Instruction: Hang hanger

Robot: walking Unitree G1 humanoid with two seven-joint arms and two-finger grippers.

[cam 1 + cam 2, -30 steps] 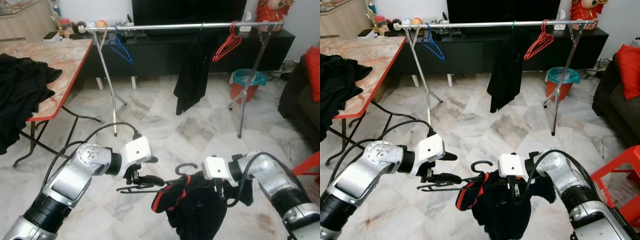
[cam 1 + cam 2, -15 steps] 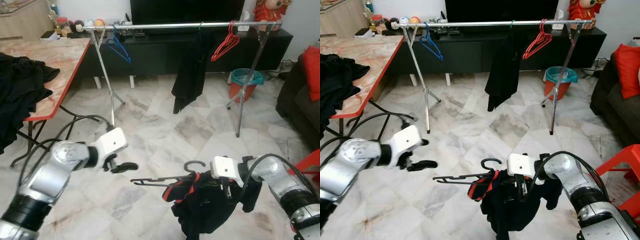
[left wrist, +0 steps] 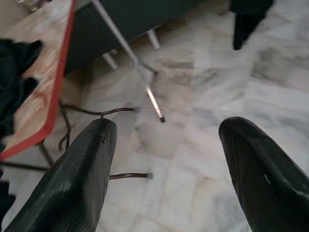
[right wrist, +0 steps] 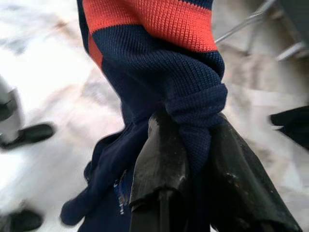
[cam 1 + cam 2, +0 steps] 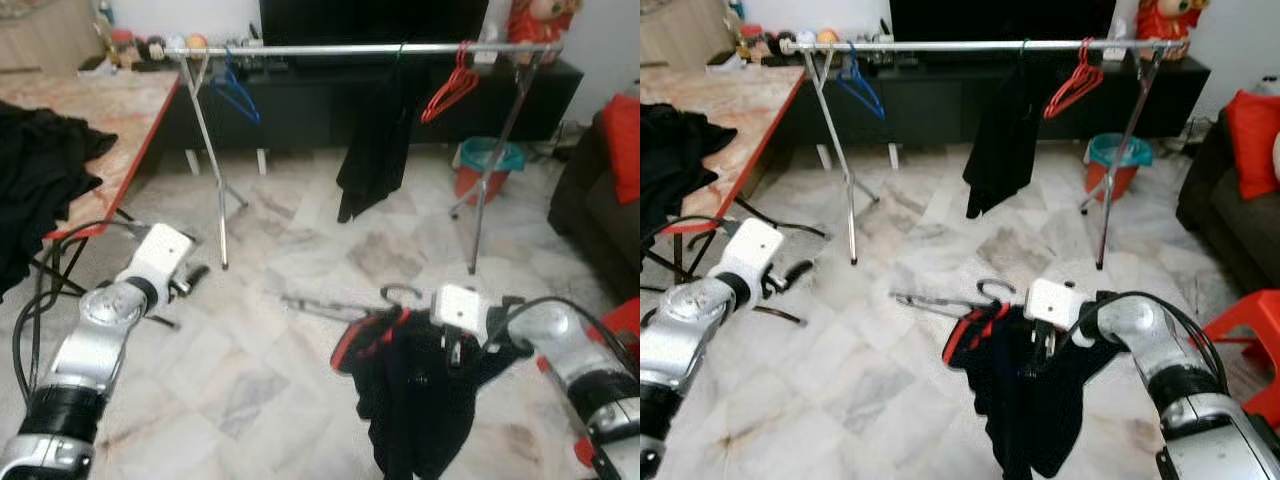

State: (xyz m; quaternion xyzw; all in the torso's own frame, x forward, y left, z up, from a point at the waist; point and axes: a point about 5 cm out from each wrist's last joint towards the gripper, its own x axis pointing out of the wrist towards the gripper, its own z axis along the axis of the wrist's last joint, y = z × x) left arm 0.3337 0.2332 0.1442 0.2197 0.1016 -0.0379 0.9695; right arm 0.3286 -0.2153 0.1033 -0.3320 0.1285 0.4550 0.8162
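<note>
Right wrist view: the right tool [image 4: 193,159] pinches a dark sweater [image 5: 420,385] on a hanger [image 5: 345,305]; the left tool [image 3: 166,179], fingers wide, hangs empty far left of it.

No text, label, brand, number or sign can be read anywhere in these pictures, which are blurred.

Dark hanger [image 5: 330,305] roughly level above floor, navy orange-trimmed garment [image 5: 415,390] draped over one end.
</note>
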